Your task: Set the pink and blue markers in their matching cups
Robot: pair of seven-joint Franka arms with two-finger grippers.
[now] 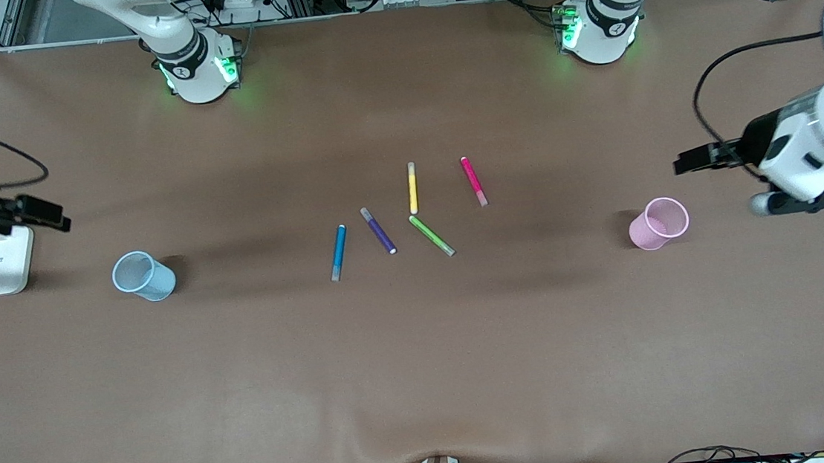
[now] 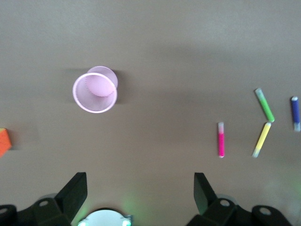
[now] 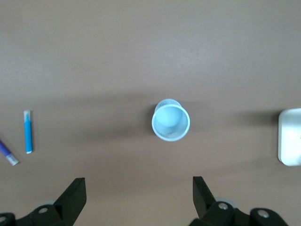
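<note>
The blue marker (image 1: 338, 252) and the pink marker (image 1: 473, 180) lie flat mid-table among other pens. The pale blue cup (image 1: 143, 276) stands upright toward the right arm's end. The pale pink cup (image 1: 659, 223) stands toward the left arm's end. My left gripper (image 1: 678, 165) hangs open and empty over bare table beside the pink cup. Its wrist view shows its fingers spread (image 2: 140, 188), the pink cup (image 2: 94, 92) and the pink marker (image 2: 220, 139). My right gripper (image 1: 62, 222) hangs open and empty beside the blue cup. Its wrist view (image 3: 138, 190) shows the blue cup (image 3: 170, 122) and the blue marker (image 3: 27, 132).
A purple pen (image 1: 378, 231), a yellow pen (image 1: 413, 187) and a green pen (image 1: 432, 235) lie between the two markers. A white box (image 1: 3, 260) sits at the right arm's end of the table. An orange object (image 2: 3, 141) shows at the edge of the left wrist view.
</note>
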